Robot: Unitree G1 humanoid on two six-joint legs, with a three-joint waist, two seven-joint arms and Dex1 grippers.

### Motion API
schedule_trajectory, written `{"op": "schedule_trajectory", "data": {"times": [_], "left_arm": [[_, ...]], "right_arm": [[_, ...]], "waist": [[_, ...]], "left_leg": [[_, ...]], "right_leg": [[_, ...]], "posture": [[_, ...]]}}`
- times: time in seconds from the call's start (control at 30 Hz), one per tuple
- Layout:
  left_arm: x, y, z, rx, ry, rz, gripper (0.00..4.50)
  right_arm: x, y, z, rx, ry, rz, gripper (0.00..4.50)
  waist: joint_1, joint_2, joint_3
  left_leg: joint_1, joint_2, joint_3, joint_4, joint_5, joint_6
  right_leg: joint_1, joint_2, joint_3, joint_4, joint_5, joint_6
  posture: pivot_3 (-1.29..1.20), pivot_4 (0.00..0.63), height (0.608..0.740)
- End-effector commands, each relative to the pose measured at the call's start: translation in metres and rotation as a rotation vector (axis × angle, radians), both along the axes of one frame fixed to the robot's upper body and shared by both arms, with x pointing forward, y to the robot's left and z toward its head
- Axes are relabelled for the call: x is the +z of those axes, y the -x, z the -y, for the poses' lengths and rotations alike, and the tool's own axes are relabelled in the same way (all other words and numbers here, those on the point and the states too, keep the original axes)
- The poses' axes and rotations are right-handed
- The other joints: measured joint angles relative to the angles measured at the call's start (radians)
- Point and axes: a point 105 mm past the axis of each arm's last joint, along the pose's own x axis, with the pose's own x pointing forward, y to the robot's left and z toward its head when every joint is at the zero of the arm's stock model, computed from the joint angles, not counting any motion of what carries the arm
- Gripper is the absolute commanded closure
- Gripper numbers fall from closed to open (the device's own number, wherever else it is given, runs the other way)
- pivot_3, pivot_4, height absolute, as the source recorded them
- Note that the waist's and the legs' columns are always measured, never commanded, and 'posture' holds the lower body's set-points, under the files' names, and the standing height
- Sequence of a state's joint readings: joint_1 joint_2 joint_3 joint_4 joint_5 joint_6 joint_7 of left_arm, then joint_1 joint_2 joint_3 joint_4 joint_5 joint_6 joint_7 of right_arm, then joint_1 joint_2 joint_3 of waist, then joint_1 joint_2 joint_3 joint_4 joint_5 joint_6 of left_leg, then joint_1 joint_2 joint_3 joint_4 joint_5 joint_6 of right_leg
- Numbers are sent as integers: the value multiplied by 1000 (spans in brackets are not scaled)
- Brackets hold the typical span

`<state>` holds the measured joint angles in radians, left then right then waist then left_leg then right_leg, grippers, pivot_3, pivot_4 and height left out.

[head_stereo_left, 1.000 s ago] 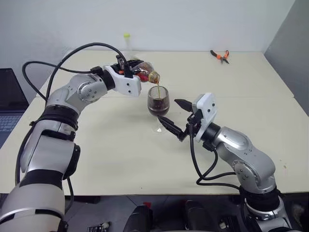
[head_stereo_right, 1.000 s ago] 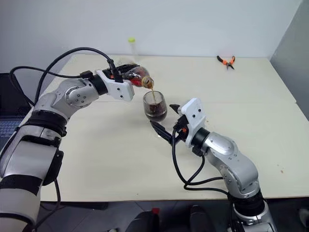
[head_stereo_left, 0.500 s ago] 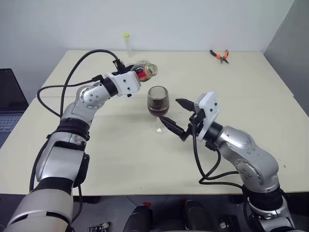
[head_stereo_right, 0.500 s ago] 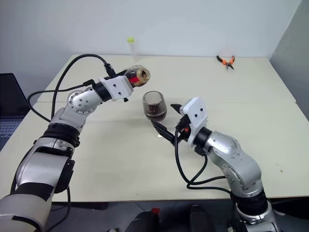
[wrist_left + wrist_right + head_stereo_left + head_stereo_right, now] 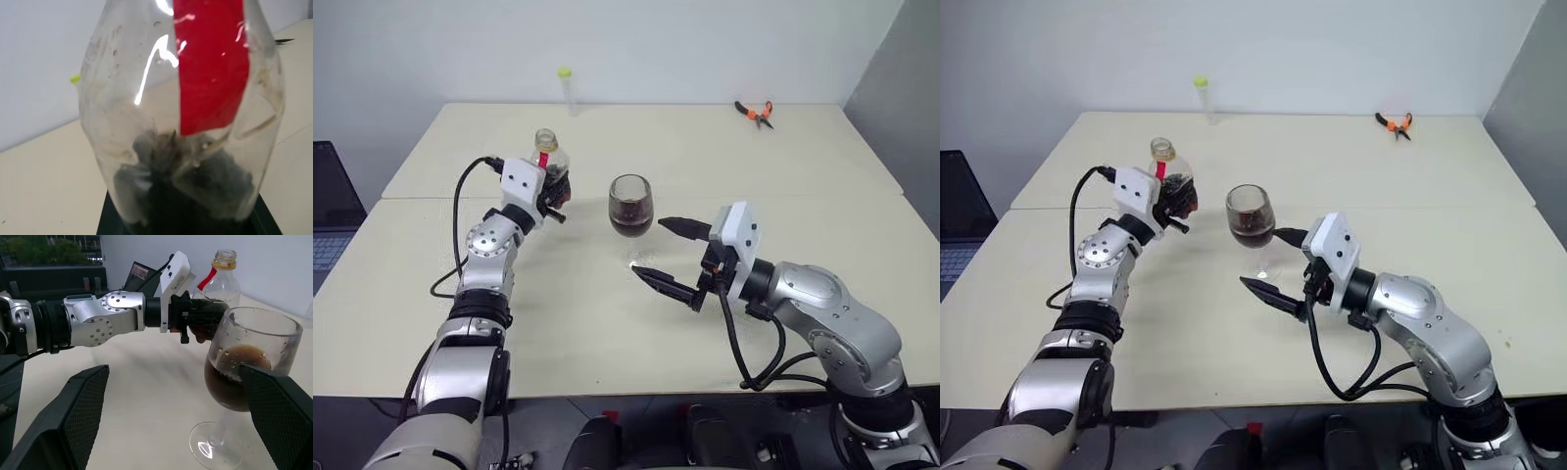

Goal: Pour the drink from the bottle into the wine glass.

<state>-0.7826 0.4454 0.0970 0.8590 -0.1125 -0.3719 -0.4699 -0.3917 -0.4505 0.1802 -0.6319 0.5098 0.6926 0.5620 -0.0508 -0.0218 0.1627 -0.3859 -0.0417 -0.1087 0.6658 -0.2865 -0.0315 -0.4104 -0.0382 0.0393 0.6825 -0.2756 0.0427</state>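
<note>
your left gripper (image 5: 551, 192) is clamped on the bottle (image 5: 546, 157), holding it low on its round body with the open neck up, so its long axis runs upright. only a dark remnant of the drink (image 5: 195, 196) sits at the bottom of it. take the wine glass (image 5: 630, 208) as your landmark: the bottle hangs to the robot's left of the glass, near it but apart, with its base still clear above the table (image 5: 607, 323). the glass stands upright on its foot, bowl about half full of dark liquid, so the pour looks done to me.

your right gripper (image 5: 668, 257) is spread wide and holds nothing. it sits on the robot's right and near side of the glass, level, one finger beside the bowl and the other on the near side at about bowl height, neither touching that i can see.

what matters next is straight down: the bottle only needs setting on the table to the left of the glass, and the left arm already has it.
</note>
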Motion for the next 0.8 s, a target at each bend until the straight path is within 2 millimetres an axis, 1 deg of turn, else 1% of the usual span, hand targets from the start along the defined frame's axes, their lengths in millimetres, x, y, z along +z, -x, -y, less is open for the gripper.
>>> {"op": "schedule_trajectory", "data": {"times": [0.03,0.13,0.27,0.4,0.57,0.63,0.7,0.8], "left_arm": [[8,-1,-8,65,90,56,3762],[1,-3,-17,116,165,35,3762],[-17,-6,-28,176,249,-28,3762],[-32,-9,-30,207,287,-99,3762],[-48,-7,-27,192,251,-152,3762],[-54,-5,-30,201,252,-169,3029],[-58,-3,-32,203,248,-182,2421],[-60,-1,-32,194,238,-180,1403]], "right_arm": [[8,0,0,-7,5,37,0],[8,-2,1,-13,16,36,0],[7,-1,0,-7,28,33,0],[5,-1,1,-9,40,28,0],[4,0,1,-14,44,21,0],[3,1,1,-14,42,16,0],[2,2,1,-14,40,10,0],[1,2,1,-13,41,4,0]], "waist": [[4,0,0],[11,-1,-1],[12,-1,-1],[17,-1,-1],[19,-2,-1],[19,-2,-1],[19,-2,-2],[18,-2,-2]], "left_leg": [[0,0,0,0,0,0],[0,0,0,0,0,0],[0,0,1,0,0,0],[0,0,0,0,0,0],[0,-1,1,0,0,0],[0,-1,0,0,0,0],[0,-1,0,0,0,0],[1,-1,1,0,0,0]], "right_leg": [[0,0,0,0,0,0],[0,0,0,0,0,0],[0,0,0,0,0,0],[0,0,0,0,0,0],[0,-1,0,0,0,0],[0,0,0,0,0,0],[0,0,0,0,0,0],[0,0,0,0,0,0]], "posture": [[0,150,740],[0,150,740],[0,150,740],[0,150,740],[0,150,740],[0,150,740],[0,150,740],[0,150,740]]}}
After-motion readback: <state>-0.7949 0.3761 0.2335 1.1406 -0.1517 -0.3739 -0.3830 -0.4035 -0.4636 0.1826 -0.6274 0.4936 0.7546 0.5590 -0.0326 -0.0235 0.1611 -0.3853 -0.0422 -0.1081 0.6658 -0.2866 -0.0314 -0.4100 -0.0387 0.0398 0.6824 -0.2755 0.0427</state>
